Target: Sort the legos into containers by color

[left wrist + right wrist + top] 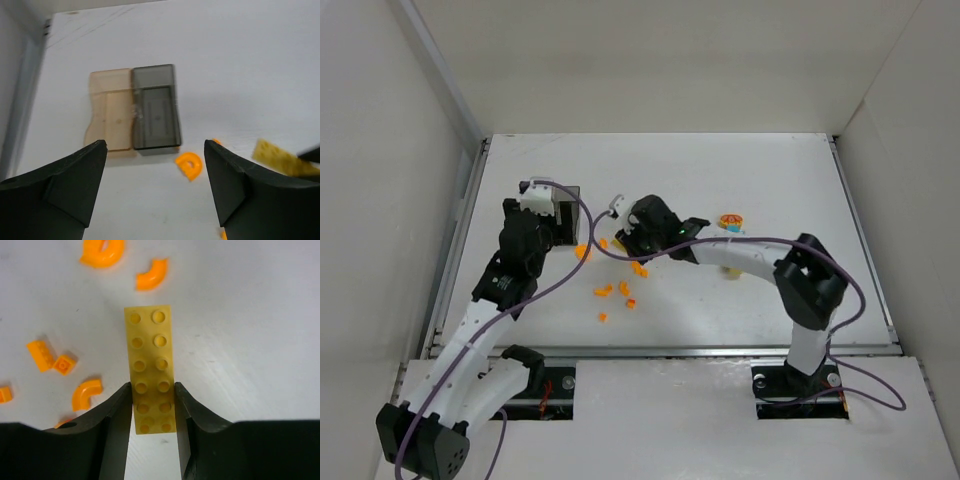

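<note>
No text, label, brand, number or sign can be read in any view: the yellow plate (152, 370) shows only plain studs, the containers (150, 112) carry no legible writing, and the small reddish marks on the left arm's base plate (542, 392) are too small to make out.

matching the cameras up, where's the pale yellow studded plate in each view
Top external: pale yellow plate just left of centre, at the tip of the right gripper.
Left wrist: right edge, mid-height, tilted.
Right wrist: centre, clamped lengthwise by that gripper.
Shared landmark: the orange curved piece lying just beyond the plate, likely the same one in all three.
</note>
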`<state>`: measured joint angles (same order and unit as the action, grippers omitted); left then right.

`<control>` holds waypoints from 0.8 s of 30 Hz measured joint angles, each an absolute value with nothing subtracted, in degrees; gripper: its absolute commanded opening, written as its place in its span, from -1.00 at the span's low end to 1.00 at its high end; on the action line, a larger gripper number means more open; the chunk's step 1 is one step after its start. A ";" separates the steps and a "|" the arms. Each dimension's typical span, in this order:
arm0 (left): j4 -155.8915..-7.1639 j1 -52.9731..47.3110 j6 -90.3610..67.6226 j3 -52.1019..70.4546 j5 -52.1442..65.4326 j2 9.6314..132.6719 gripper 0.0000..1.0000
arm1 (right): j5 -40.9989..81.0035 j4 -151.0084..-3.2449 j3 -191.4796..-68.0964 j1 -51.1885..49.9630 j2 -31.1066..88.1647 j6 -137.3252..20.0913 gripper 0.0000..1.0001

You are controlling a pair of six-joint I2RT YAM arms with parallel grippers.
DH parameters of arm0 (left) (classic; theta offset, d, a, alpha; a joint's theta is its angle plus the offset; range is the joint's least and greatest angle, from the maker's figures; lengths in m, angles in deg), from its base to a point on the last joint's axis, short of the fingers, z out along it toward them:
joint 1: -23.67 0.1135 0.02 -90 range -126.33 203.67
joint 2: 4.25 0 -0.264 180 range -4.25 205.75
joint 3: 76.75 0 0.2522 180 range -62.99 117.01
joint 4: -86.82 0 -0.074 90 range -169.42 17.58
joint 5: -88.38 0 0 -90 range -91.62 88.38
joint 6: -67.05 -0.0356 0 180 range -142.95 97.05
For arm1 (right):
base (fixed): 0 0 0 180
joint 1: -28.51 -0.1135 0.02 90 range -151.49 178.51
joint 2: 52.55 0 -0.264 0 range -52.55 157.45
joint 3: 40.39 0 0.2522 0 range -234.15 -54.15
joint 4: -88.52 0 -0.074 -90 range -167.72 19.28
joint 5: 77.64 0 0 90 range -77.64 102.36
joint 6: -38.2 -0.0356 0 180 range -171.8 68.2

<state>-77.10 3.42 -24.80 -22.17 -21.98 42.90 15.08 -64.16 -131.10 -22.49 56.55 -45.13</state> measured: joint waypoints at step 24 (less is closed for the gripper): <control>-74.93 3.16 -18.39 -0.58 35.70 64.06 0.64 | 0.55 -79.83 -118.51 -23.36 27.63 -44.53 -1.00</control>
<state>-74.93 3.16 -18.39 -0.58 35.70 64.06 0.55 -79.83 -118.51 -23.36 27.63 -44.53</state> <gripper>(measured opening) 0.841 0.413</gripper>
